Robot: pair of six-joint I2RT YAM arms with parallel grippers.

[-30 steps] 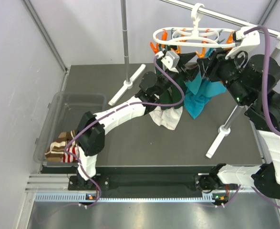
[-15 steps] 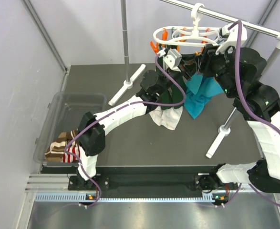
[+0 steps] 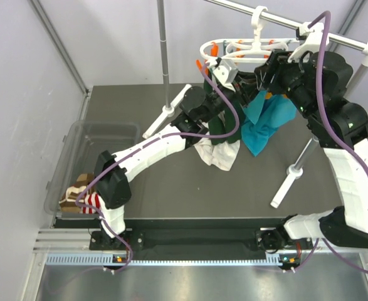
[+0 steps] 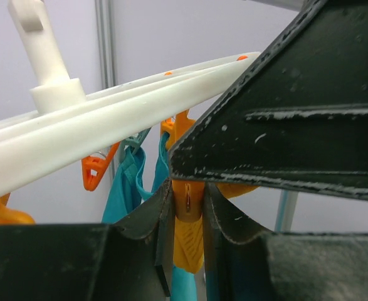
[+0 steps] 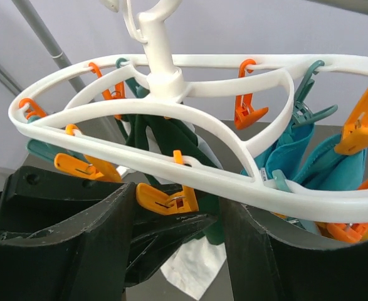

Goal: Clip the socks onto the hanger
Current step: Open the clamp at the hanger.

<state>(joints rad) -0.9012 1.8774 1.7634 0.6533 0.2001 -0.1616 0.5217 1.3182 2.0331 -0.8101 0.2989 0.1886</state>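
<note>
The white hanger (image 3: 243, 47) hangs from the grey rail by its hook. In the left wrist view my left gripper (image 4: 187, 210) is shut on an orange clip (image 4: 187, 197), squeezing it. A teal sock shows behind that clip. My right gripper (image 5: 177, 226) stands open, its fingers either side of the hanger ring (image 5: 190, 166) and another orange clip (image 5: 165, 199). Teal socks (image 3: 265, 122), a dark green one (image 3: 218, 125) and a white one (image 3: 220, 155) dangle from the hanger. Brown-striped (image 3: 76, 187) and red-striped (image 3: 91, 202) socks lie in the bin.
A clear plastic bin (image 3: 99, 135) stands at the table's left edge. The grey rail (image 3: 296, 24) rests on two poles, one at the back (image 3: 163, 50) and one at the right with a white foot (image 3: 289, 179). Both arms crowd together under the hanger.
My left gripper has closed on the orange clip. The right arm has shifted a little at the hanger, and its jaws have opened a little.
</note>
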